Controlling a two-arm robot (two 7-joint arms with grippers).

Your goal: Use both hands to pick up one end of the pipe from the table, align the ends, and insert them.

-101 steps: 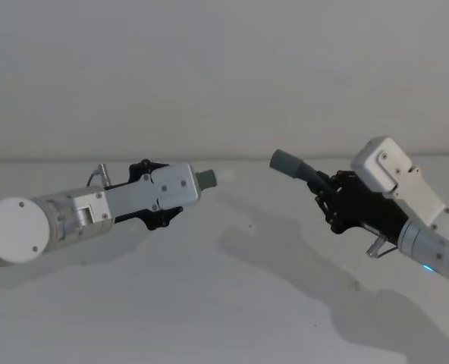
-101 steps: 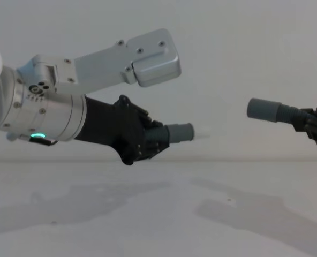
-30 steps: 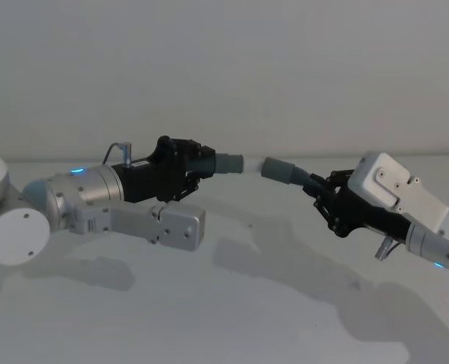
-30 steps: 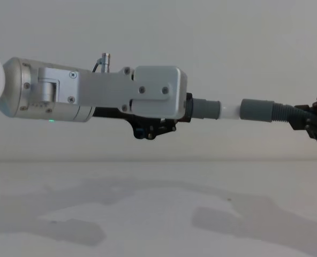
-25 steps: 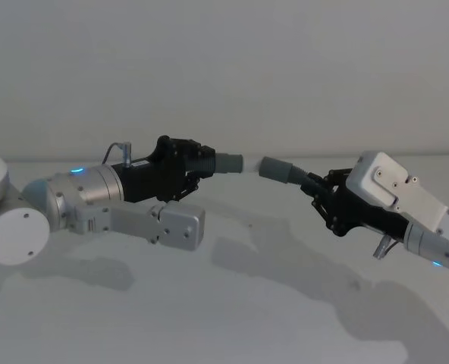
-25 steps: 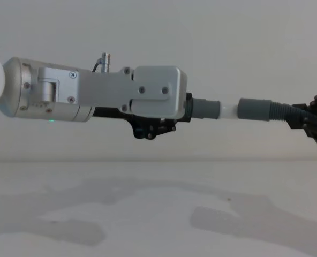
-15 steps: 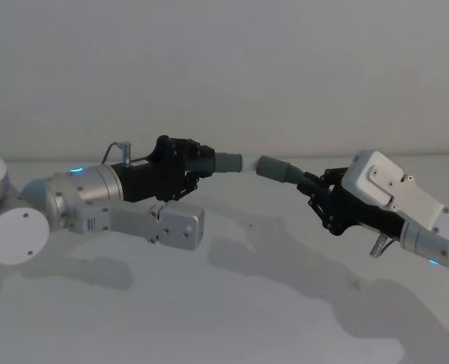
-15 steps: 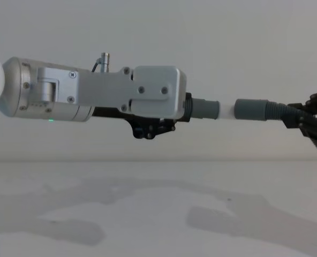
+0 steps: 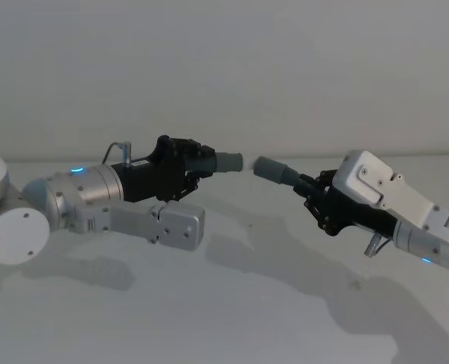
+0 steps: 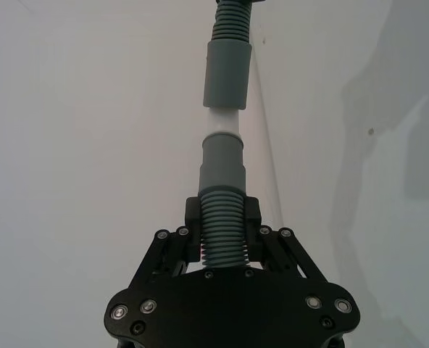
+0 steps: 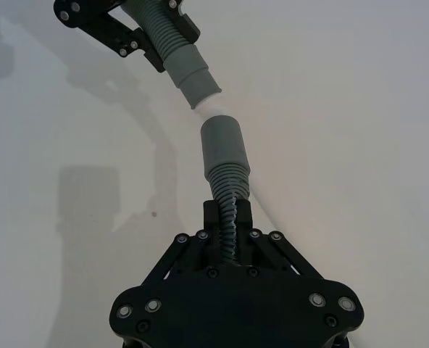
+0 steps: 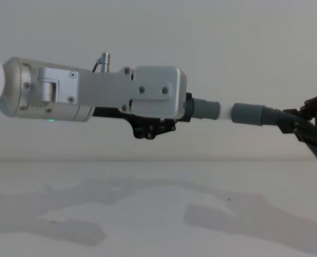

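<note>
we held both pipe pieces in the air above the tabletop (image 9: 232, 303). our left end effector (image 9: 186, 168) was clamped on the ribbed part of the left pipe piece (image 10: 221, 190), its whitish spigot (image 10: 221, 124) pointing at the other arm. our right end effector (image 9: 319, 199) gripped the ribbed part of the right pipe piece (image 11: 222, 158), socket (image 12: 247, 114) leading. in the chest view the spigot tip met the socket mouth; we could not tell whether it had entered. the two ends were roughly in line.
</note>
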